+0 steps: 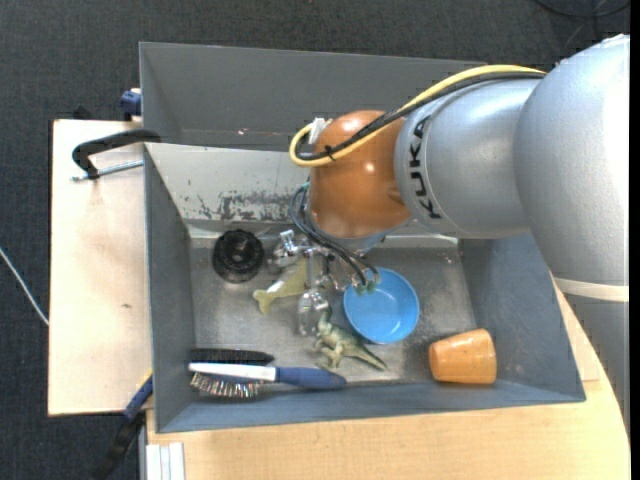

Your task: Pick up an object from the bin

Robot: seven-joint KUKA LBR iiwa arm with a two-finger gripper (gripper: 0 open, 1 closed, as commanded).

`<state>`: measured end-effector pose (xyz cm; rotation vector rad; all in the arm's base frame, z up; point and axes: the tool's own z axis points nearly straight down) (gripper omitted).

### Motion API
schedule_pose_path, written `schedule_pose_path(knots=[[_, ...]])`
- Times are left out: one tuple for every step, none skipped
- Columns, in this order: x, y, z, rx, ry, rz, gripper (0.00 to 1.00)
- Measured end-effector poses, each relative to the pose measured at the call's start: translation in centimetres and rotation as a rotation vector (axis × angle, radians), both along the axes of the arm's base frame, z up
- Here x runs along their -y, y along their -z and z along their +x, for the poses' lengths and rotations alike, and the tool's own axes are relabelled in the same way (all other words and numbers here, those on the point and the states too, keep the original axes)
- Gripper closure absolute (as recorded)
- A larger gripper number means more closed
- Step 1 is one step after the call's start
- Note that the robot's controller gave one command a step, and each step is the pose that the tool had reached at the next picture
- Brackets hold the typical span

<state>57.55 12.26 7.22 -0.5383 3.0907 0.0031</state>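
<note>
Blue bowl just beside gripper, olive toy figure and brush near, gripper open or closed unclear.

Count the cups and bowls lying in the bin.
2. A blue bowl near the bin's middle; an orange cup on its side by the near right corner. The arm may hide others.

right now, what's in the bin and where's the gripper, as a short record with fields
bin: grey metal
gripper: low in the bin's middle, close to the olive toy figure
beside it: pale yellow piece on view's left, blue bowl on view's right
elsewhere: black round cap back left, blue-handled brush along front wall, orange cup front right
held: cannot tell
</note>
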Motion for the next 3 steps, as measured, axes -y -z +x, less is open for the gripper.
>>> schedule_pose_path(knots=[[-0.3,-3.1,-0.6,0.004,0.050,0.001,0.00],[0.4,-3.3,0.1,0.003,0.046,0.001,0.00],[0.9,0.0,-0.2,0.001,0.116,0.002,0.00]])
